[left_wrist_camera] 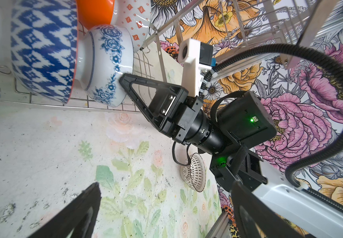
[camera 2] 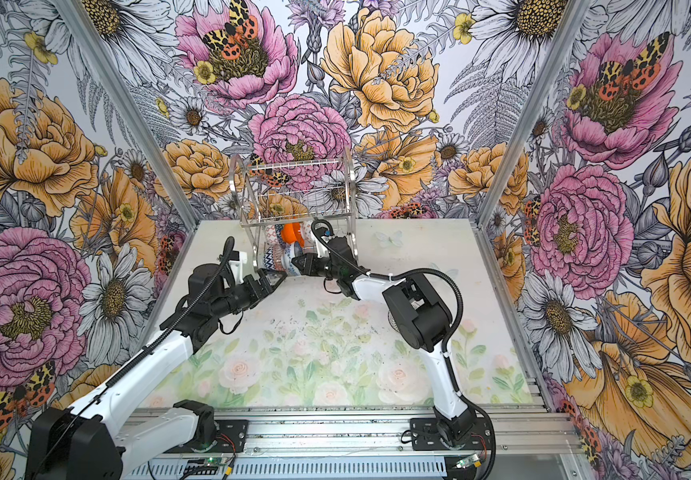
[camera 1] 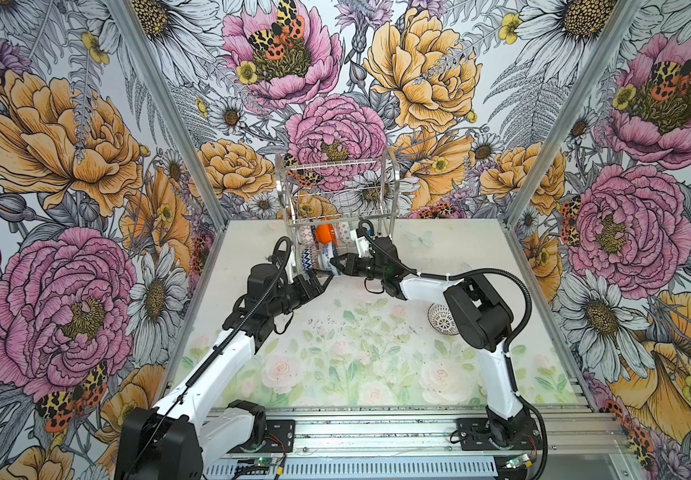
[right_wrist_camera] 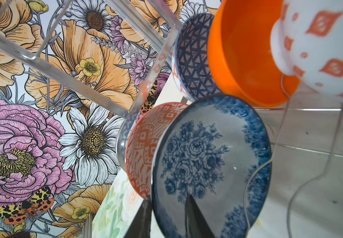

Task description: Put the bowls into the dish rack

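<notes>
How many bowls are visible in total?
6: five in the rack's lower tier (zigzag, floral, orange, diamond-patterned, geometric), one lattice bowl on the table by the right arm. Others may be hidden.

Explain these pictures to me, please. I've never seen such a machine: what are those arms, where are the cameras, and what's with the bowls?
These are two robot arms mounted beside a table, each ending in a two-fingered gripper. Two pictures look down from overhead; the other two come from cameras on the arms' wrists. At the far end stands the dish rack, with five bowls in its lower tier, including the orange bowl. The right gripper has its fingers astride the rim of the floral bowl; whether it grips is unclear. The left gripper hovers open and empty. The lattice bowl lies on the table.
</notes>
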